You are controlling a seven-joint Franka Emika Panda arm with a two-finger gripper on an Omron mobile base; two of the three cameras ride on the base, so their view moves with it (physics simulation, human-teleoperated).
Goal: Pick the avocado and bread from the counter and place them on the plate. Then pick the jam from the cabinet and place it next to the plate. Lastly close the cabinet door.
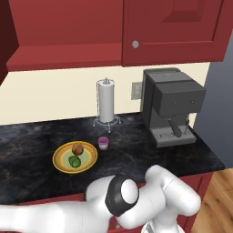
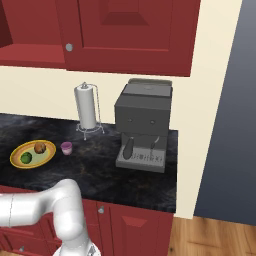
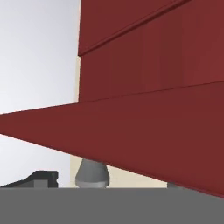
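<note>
Avocado [image 1: 75,161] and bread [image 1: 78,149] sat on plate [image 1: 60,158] | jam [image 1: 103,143] beside it on desk | cabinet door [image 3: 131,135] left for you | hand's state untellable

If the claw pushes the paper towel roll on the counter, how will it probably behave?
The paper towel roll stands tall and narrow on a thin wire holder, so a high push would probably tip it. It looks light for its size, so a low push may slide it along the counter.

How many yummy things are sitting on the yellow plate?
2 on the round yellow-rimmed plate: the small brown-orange bread roll toward the back, and the bright green avocado in front of it. The little pink jam jar stands beside the plate on the counter, not on it.
</note>
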